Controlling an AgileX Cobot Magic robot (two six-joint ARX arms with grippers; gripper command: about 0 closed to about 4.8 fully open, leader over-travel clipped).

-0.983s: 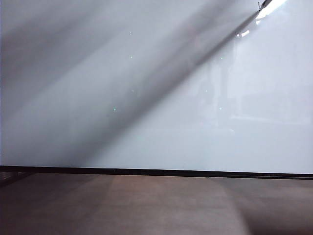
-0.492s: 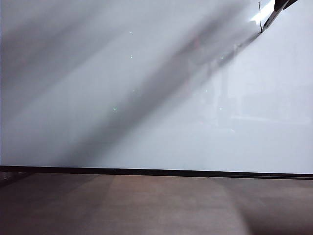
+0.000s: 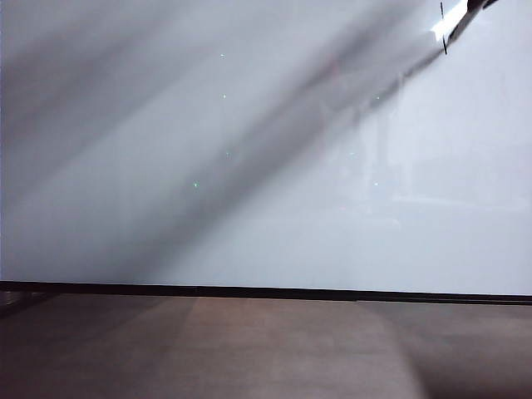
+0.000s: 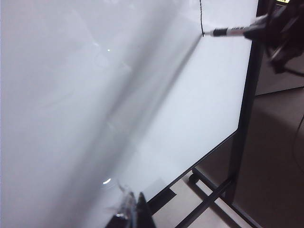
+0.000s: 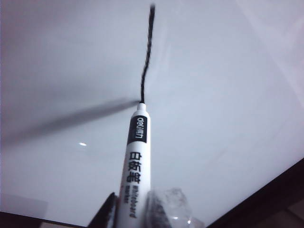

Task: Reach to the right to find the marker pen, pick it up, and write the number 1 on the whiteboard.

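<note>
The whiteboard (image 3: 249, 166) fills the exterior view. High at its right, a thin black stroke, the number 1 (image 3: 442, 29), runs nearly upright. The marker pen (image 5: 136, 161), white with black print, has its tip on the stroke's lower end (image 5: 142, 101). My right gripper (image 5: 135, 213) is shut on the pen's barrel. In the left wrist view the pen (image 4: 230, 32) reaches in from the board's edge to the stroke (image 4: 201, 19), with the right gripper (image 4: 278, 31) dark behind it. My left gripper (image 4: 135, 211) is shut and holding nothing.
A thin black edge (image 3: 266, 292) runs along the board's bottom above a brown wood-look surface (image 3: 266, 349). The board's black side post (image 4: 247, 118) and stand bars (image 4: 209, 199) lie well beyond the left gripper.
The pen tip has travelled down the board and the black stroke has grown longer below its start. The left gripper has stayed still.
</note>
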